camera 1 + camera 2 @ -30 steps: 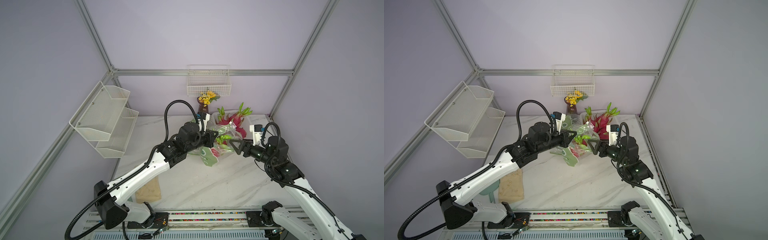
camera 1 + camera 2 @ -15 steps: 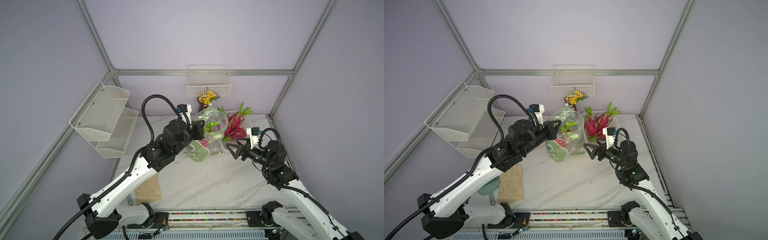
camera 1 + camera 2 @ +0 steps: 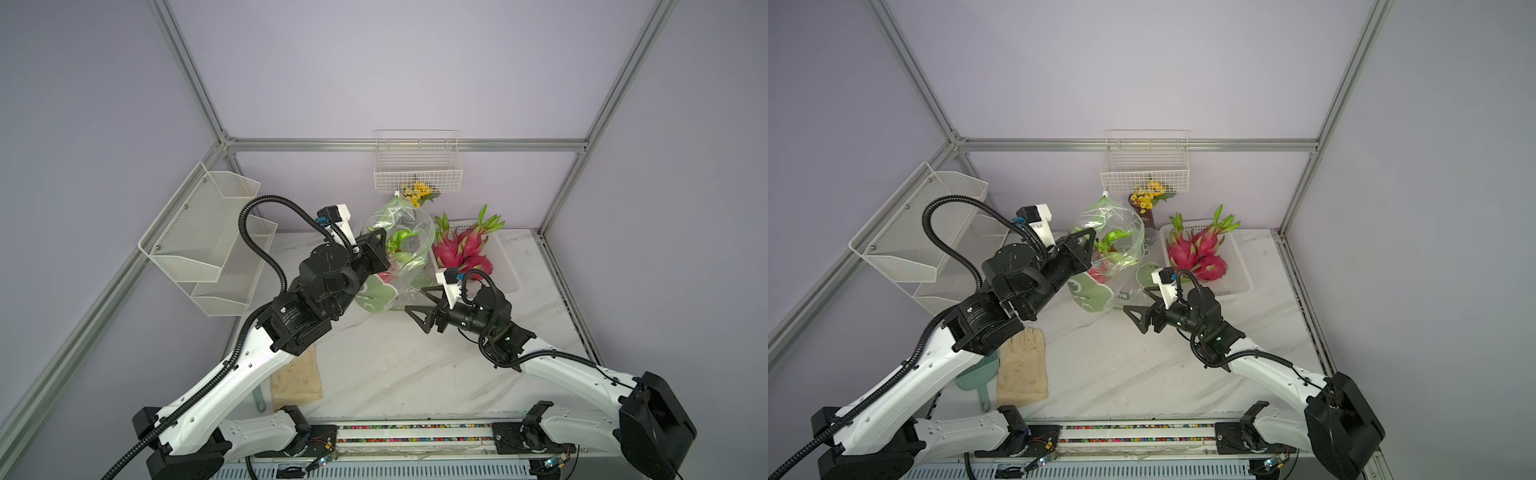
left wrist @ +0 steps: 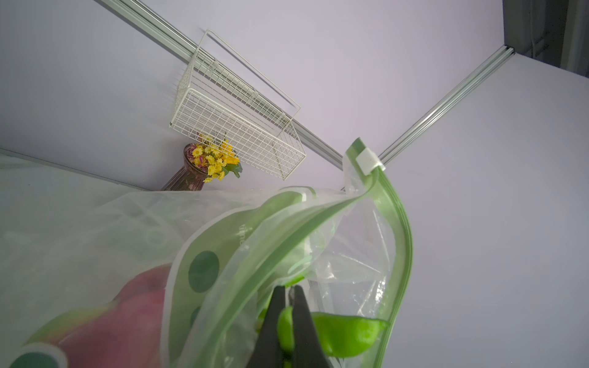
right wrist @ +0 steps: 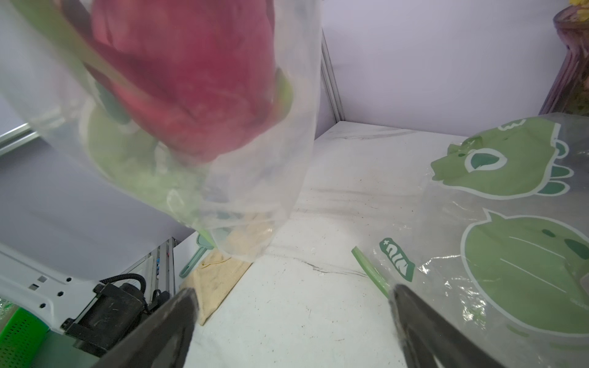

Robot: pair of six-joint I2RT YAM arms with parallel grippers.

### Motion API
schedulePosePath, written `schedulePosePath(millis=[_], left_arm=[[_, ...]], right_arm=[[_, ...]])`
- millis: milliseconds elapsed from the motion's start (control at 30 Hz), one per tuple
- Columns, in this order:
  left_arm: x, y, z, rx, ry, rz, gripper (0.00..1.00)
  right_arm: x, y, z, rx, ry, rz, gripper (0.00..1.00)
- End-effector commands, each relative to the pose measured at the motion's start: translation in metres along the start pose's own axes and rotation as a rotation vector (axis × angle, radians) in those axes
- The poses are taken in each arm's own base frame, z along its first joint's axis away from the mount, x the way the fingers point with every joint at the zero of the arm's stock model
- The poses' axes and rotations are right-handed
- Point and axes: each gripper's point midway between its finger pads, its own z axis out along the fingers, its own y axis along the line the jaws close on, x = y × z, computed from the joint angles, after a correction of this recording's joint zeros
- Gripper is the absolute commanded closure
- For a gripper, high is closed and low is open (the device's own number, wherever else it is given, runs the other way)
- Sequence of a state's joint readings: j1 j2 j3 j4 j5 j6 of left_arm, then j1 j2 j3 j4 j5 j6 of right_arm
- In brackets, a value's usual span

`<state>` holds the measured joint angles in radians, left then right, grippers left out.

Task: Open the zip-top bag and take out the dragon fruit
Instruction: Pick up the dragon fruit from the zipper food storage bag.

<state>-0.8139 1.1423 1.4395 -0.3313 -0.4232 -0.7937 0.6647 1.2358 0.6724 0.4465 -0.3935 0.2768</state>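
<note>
No text reads clearly. On the bag (image 5: 446,306) lying on the table (image 5: 318,302), a small green mark (image 5: 397,259) beside the dinosaur print (image 5: 526,264) carries white letters, too warped to make out.

Two arms, same build. Left arm (image 3: 232,374) and right arm (image 3: 573,370): long white shells with small dark screw holes along the sides. Joint housings (image 3: 328,270) are black and blocky; one carries a round white label (image 3: 284,309). A thick black ribbed hose (image 3: 253,232) runs on the left arm, another on the right. Left gripper (image 4: 288,288) and right gripper (image 3: 412,298): black, triangular open-frame fingers. A white bracket (image 3: 340,212) with a blue plug sits above each wrist.
</note>
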Motion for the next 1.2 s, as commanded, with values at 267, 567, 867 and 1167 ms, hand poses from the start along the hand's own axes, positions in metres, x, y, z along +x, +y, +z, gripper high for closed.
schedulePosePath(millis=[267,567,867,1167], left_arm=[[-0.031,-0.014,-0.013,0.058,-0.112,-0.097,1.00],[-0.028,-0.015,-0.010,0.066,-0.102,-0.108,1.00],[-0.040,-0.019,-0.016,0.076,-0.131,-0.102,1.00],[-0.075,-0.047,-0.027,0.132,-0.190,-0.061,1.00]], right_arm=[[-0.033,0.014,0.024,0.035,-0.180,-0.130,0.03],[-0.030,0.020,0.030,-0.009,-0.167,-0.162,0.36],[-0.005,0.014,0.035,-0.011,-0.108,-0.150,1.00],[0.042,-0.007,0.045,0.025,-0.011,-0.076,1.00]])
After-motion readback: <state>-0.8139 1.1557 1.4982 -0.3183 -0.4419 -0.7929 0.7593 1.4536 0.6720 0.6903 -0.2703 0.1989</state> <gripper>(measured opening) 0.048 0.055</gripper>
